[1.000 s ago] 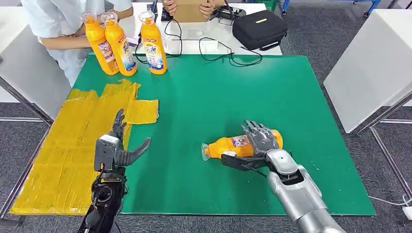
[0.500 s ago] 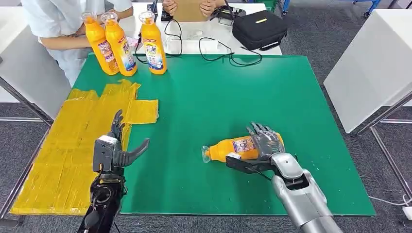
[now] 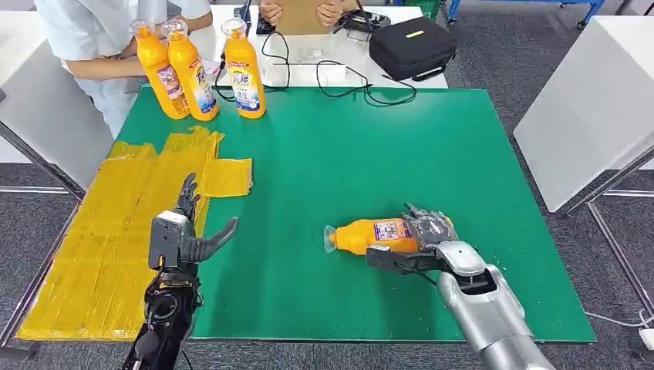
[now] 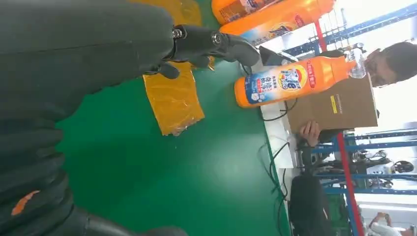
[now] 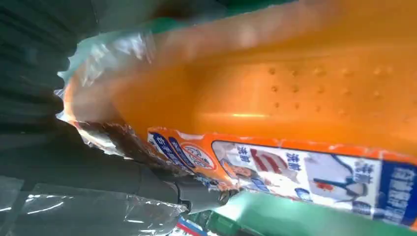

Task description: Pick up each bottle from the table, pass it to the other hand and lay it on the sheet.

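Observation:
An orange bottle [image 3: 370, 233] lies on its side on the green table [image 3: 332, 154], cap toward the left. My right hand [image 3: 426, 235] grips its far end, fingers over it and thumb under; the right wrist view shows the bottle's orange body [image 5: 295, 83] and label close up. My left hand [image 3: 185, 235] hovers open with fingers spread at the edge of the yellow sheet [image 3: 108, 239], its fingers [image 4: 216, 42] held over the green top. Three more orange bottles [image 3: 199, 69] stand upright at the table's far left; all of these standing bottles [image 4: 290, 83] show at least partly in the left wrist view.
A person in white stands behind the standing bottles [image 3: 92, 38]. Another person's hands hold a cardboard box [image 3: 301, 15] at the far side. A black bag [image 3: 411, 46] and cables [image 3: 362, 85] lie on a white table. A white table [image 3: 594, 100] stands to the right.
My right hand has closed around the bottle and drawn it slightly right and toward me. The left hand has stayed in place.

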`<action>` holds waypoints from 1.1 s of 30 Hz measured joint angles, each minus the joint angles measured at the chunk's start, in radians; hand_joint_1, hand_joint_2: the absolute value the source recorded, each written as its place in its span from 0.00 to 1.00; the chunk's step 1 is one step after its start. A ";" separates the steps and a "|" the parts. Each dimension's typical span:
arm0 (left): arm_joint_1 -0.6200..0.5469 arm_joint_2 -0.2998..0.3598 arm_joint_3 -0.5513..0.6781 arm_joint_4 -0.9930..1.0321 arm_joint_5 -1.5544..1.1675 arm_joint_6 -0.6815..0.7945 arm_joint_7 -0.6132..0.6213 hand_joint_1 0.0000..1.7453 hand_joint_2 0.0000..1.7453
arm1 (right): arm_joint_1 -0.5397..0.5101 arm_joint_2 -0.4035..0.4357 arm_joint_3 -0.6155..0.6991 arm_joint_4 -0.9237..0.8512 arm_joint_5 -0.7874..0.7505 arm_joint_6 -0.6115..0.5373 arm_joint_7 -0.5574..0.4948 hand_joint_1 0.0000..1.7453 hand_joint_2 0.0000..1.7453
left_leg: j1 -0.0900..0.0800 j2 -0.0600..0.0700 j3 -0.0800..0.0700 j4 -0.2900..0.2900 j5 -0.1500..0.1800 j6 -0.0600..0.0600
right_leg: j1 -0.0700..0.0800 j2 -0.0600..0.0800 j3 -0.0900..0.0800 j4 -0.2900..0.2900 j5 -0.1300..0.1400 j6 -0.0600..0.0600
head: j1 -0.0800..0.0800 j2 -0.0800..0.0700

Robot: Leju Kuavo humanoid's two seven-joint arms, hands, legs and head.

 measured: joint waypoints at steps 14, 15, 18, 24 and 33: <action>-0.008 0.000 -0.003 0.008 -0.002 -0.003 -0.003 0.00 1.00 | -0.007 -0.021 -0.003 0.045 -0.055 -0.089 -0.063 1.00 1.00 | 0.000 0.000 0.004 0.000 0.000 0.000 | 0.000 0.000 0.004 0.000 0.000 0.000 | 0.000 0.000; -0.002 0.000 -0.003 0.005 -0.010 -0.003 -0.010 0.00 1.00 | 0.008 -0.019 -0.008 0.037 -0.071 -0.161 -0.081 1.00 1.00 | 0.000 0.000 0.003 0.000 0.000 0.000 | 0.000 0.000 0.004 0.000 0.000 0.000 | 0.000 0.000; 0.034 0.000 -0.005 -0.032 -0.031 -0.005 -0.024 0.00 1.00 | 0.066 0.001 -0.044 -0.033 -0.114 -0.323 -0.115 1.00 1.00 | 0.000 0.000 -0.001 0.000 0.000 0.000 | 0.000 0.000 -0.001 0.000 0.000 0.000 | -0.001 0.000; 0.063 -0.003 -0.024 -0.088 -0.024 -0.086 -0.022 0.00 1.00 | 0.114 0.064 -0.141 -0.150 -0.333 -0.470 -0.188 1.00 1.00 | 0.000 -0.001 -0.004 0.000 0.000 0.000 | 0.000 -0.002 -0.003 0.000 0.000 0.000 | 0.000 0.000; 0.022 0.023 -0.135 -0.121 0.088 -0.292 -0.015 0.00 1.00 | 0.141 0.158 -0.262 -0.221 -0.724 -0.531 -0.378 1.00 1.00 | 0.000 -0.001 -0.004 0.000 0.000 0.000 | 0.000 -0.001 -0.003 0.000 0.000 0.000 | 0.000 0.000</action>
